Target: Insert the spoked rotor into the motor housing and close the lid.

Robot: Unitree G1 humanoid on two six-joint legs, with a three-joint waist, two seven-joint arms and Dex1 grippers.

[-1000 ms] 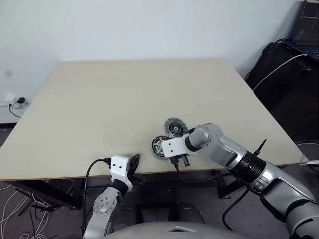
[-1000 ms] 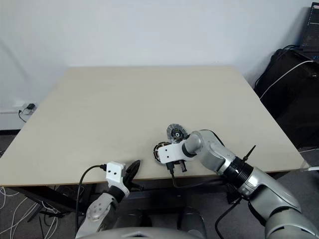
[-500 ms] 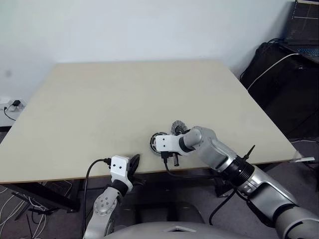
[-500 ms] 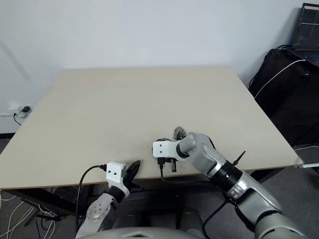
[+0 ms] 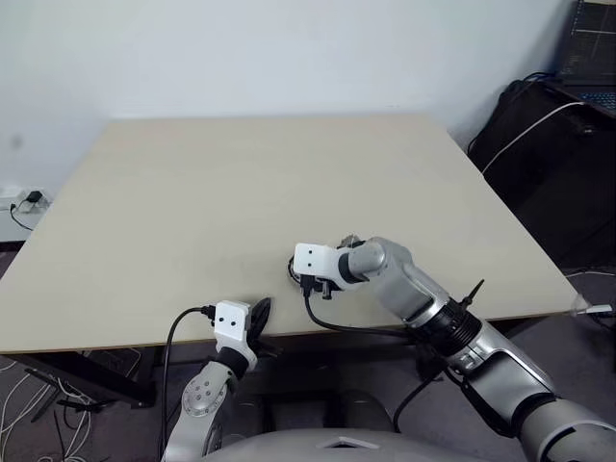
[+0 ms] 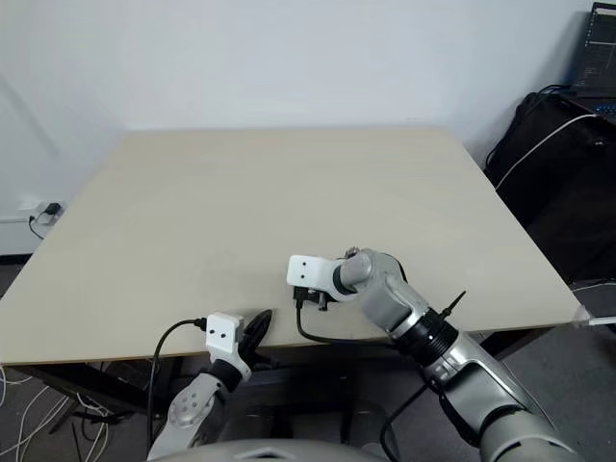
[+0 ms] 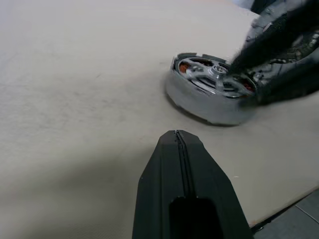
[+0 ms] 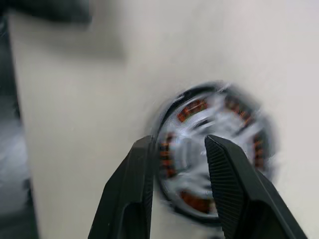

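Note:
The motor housing (image 7: 199, 102), a round metal cup with copper-brown coils around a silver centre (image 8: 219, 119), sits near the table's front edge. My right gripper (image 8: 179, 141) hangs over it, pointing down, open, with one finger outside the rim and the other over the centre. Under the white wrist block, that gripper (image 5: 314, 286) covers most of the housing. A sliver of the lid shows just behind the right forearm. My left gripper (image 5: 258, 313) is shut and empty at the table's front edge, a short way in front of the housing. The lid is partly hidden.
The beige table (image 5: 241, 183) stretches wide behind and to the left of the parts. A black bag with a white cable (image 5: 553, 144) stands off the table's right side, with a laptop (image 5: 589, 48) above it. A wall socket (image 5: 29, 198) is at far left.
My right gripper has swung left and forward from beside the housing to over it, tilting further down, and its fingers have spread. The left gripper has stayed still.

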